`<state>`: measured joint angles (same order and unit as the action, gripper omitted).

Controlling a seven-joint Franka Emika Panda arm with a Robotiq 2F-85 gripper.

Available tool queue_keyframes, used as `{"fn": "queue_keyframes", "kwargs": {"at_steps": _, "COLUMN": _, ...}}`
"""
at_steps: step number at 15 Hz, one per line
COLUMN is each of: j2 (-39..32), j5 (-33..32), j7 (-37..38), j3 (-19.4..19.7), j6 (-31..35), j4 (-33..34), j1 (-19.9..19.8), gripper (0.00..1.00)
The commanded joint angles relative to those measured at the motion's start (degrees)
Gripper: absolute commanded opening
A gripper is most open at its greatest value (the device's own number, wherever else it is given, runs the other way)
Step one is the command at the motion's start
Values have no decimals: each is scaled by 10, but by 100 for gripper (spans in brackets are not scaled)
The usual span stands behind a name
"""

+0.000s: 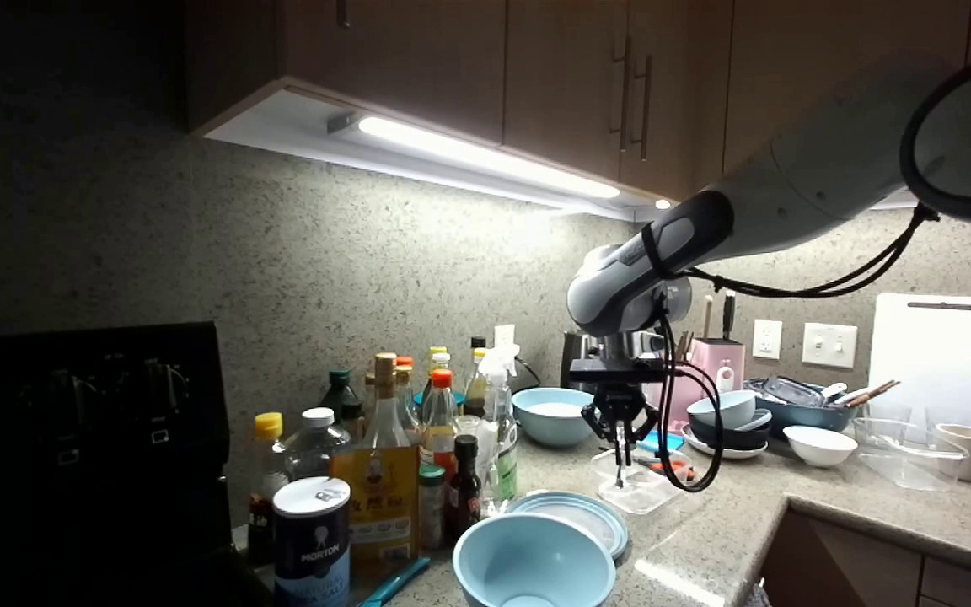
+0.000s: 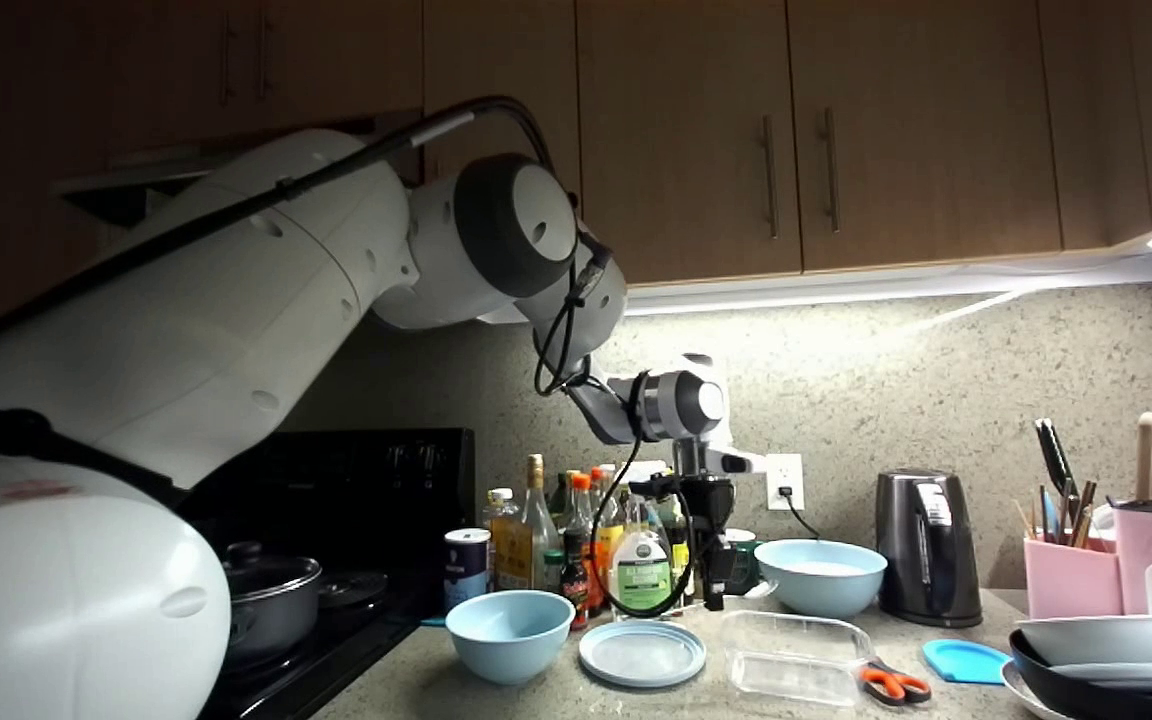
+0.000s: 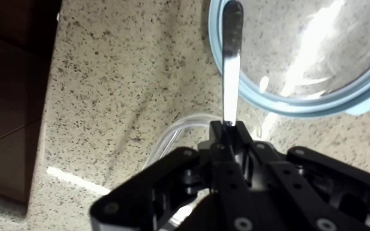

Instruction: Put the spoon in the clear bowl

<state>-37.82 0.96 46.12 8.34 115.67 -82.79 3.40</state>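
Observation:
My gripper [image 1: 623,459] is shut on the spoon. The spoon's metal handle [image 3: 232,48] sticks out from the fingertips [image 3: 227,124] in the wrist view; its other end is hidden there. In an exterior view the spoon [image 2: 762,590] lies roughly level across the gripper [image 2: 714,600], above the counter. A mid-sized pale-blue bowl [image 1: 533,558] with a lighter rim stands near the stove, also in the other exterior picture [image 2: 510,636]; it is apart from the gripper. It is not see-through. A larger opaque light-blue bowl [image 1: 555,417] stands by the wall.
A flat round blue-rimmed lid [image 3: 303,106] lies beside the mid-sized bowl. A clear rectangular container [image 2: 794,690] is under the gripper. Orange-handled scissors [image 2: 894,684], bottles [image 1: 443,413], a kettle [image 2: 928,550] and stacked dishes [image 1: 728,430] stand around. The counter edge [image 1: 755,552] is in front.

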Motion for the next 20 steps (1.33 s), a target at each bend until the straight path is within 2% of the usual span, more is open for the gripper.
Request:
{"fn": "queue_keyframes", "kwargs": {"at_steps": 1, "j2": 22, "j5": 25, "j7": 63, "j3": 13, "j6": 16, "j4": -26, "j1": -22, "gripper": 8}}
{"fn": "queue_keyframes", "kwargs": {"at_steps": 2, "j2": 21, "j5": 39, "j7": 74, "j3": 10, "j6": -2, "j4": -21, "j1": -33, "gripper": 8}}
{"fn": "queue_keyframes", "kwargs": {"at_steps": 3, "j2": 21, "j5": 70, "j7": 49, "j3": -10, "j6": -36, "j4": -14, "j1": -50, "gripper": 8}}
{"fn": "queue_keyframes", "kwargs": {"at_steps": 4, "j2": 2, "j5": 32, "j7": 48, "j3": 7, "j6": -10, "j4": 2, "j1": -35, "gripper": 10}}
{"fn": "queue_keyframes", "kwargs": {"at_steps": 10, "j2": -16, "j5": 59, "j7": 47, "j3": -6, "j6": -30, "j4": 23, "j1": -48, "gripper": 7}}
{"fn": "queue_keyframes", "kwargs": {"at_steps": 18, "j2": -100, "j5": 87, "j7": 14, "j3": -26, "j6": -47, "j4": 131, "j1": -77, "gripper": 8}}
{"fn": "queue_keyframes", "kwargs": {"at_steps": 19, "j2": -107, "j5": 76, "j7": 26, "j3": -19, "j6": -37, "j4": 135, "j1": -69, "gripper": 8}}
{"fn": "queue_keyframes", "kwargs": {"at_steps": 20, "j2": -86, "j5": 69, "j7": 35, "j3": -13, "j6": -30, "j4": 105, "j1": -62, "gripper": 8}}
